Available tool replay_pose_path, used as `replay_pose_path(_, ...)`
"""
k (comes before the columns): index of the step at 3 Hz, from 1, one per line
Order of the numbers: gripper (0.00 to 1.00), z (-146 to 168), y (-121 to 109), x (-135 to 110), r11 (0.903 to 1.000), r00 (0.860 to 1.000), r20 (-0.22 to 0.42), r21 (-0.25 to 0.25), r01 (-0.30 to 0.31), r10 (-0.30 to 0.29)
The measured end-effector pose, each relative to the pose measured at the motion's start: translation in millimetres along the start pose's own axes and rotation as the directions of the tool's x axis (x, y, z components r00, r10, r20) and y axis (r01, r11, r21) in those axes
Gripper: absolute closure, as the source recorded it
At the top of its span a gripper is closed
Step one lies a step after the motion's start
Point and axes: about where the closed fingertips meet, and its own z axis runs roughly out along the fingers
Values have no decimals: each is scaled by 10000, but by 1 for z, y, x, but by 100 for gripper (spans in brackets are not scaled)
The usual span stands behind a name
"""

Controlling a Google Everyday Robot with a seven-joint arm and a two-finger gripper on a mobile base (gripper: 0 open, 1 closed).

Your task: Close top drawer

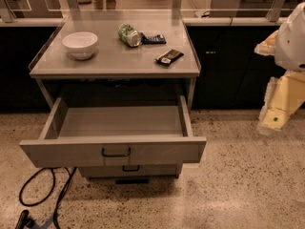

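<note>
The top drawer (71, 152) is a wide grey metal drawer with a small black central handle (116, 152). It stands pulled far out from under the grey cabinet top (114, 63), and its inside (121, 121) is bare. My gripper (275, 118) is cream-coloured and hangs at the right edge of the view under the white arm (291, 37). It is well to the right of the drawer's front corner, above the floor, and touches nothing.
A white bowl (80, 44), a green can lying on its side (128, 35) and two dark packets (153, 39) (169, 57) lie on the cabinet top. A narrower drawer front (131, 170) sits below. Black cables (43, 194) lie on the speckled floor at the lower left.
</note>
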Motion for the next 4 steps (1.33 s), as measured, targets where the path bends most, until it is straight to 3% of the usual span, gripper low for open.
replay_pose_path(1, 0, 0, 0, 0, 10000, 10000, 2, -1, 0, 0)
replay_pose_path(2, 0, 15, 20, 19, 9998, 9992, 399, -178, 40, -33)
replay_pose_path(3, 0, 74, 55, 54, 9966, 9868, 1596, -809, -165, 293)
replay_pose_path(4, 0, 173, 106, 89, 9763, 9312, 3320, -1983, -870, 1504)
